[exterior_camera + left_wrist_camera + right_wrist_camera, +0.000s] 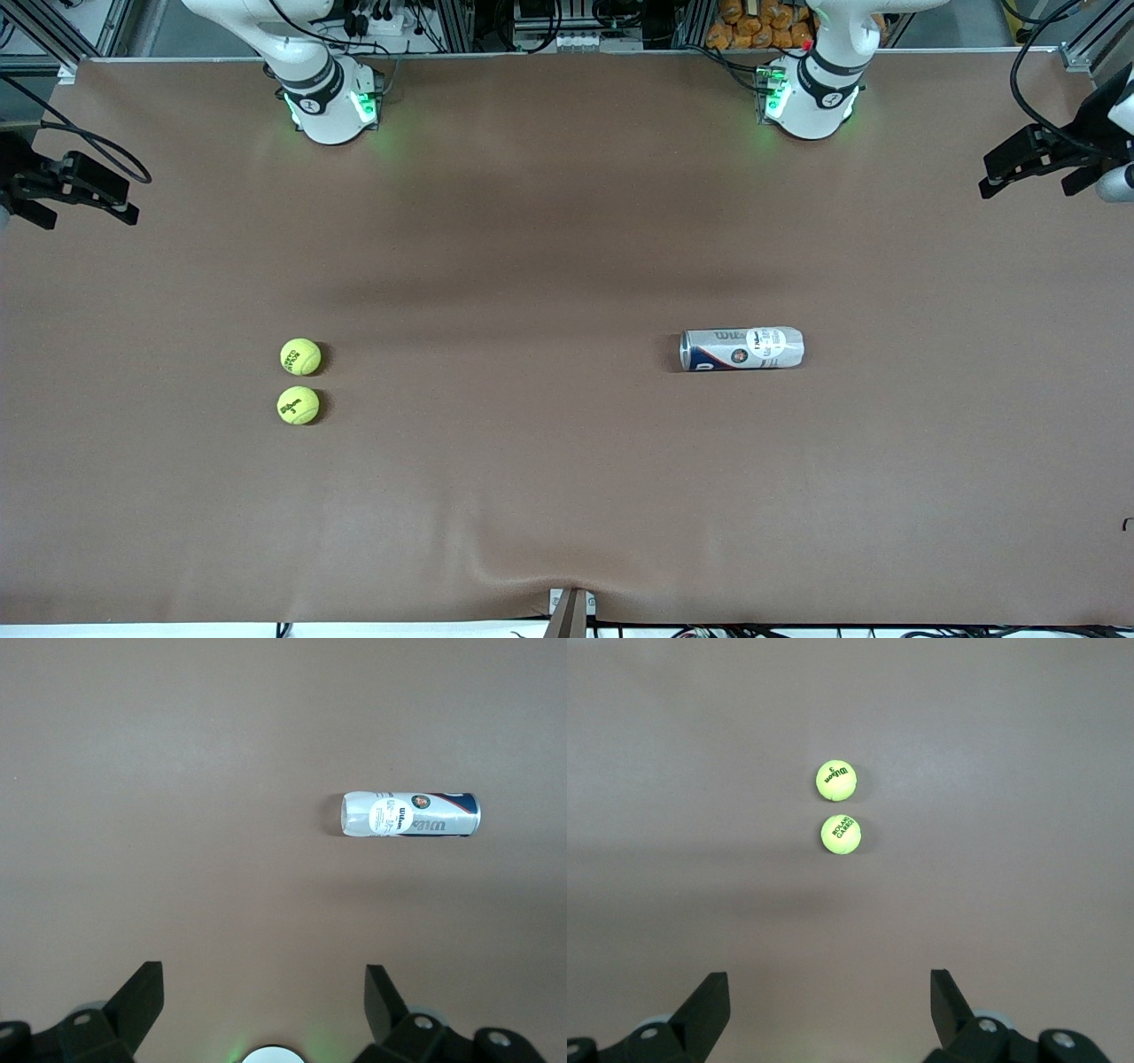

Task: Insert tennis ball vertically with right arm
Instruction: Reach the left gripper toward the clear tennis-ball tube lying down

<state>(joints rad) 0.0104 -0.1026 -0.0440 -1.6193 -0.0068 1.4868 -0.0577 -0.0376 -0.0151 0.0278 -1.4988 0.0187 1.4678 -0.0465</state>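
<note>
Two yellow tennis balls lie side by side toward the right arm's end of the table, one (pixel 300 356) farther from the front camera than the other (pixel 298 405). Both show in the right wrist view (pixel 840 834) (pixel 836 780). A white and blue ball can (pixel 741 348) lies on its side toward the left arm's end; it also shows in the left wrist view (pixel 410 815). My right gripper (pixel 131 193) (pixel 830 992) hangs open and empty over its end of the table. My left gripper (pixel 985 175) (pixel 264 992) hangs open and empty over the other end.
The brown table cover (pixel 567 496) has a small wrinkle at its front edge near a bracket (pixel 569 611). Both arm bases (pixel 323 102) (pixel 811 97) stand along the back edge. A black cable loops by the left wrist (pixel 1019 89).
</note>
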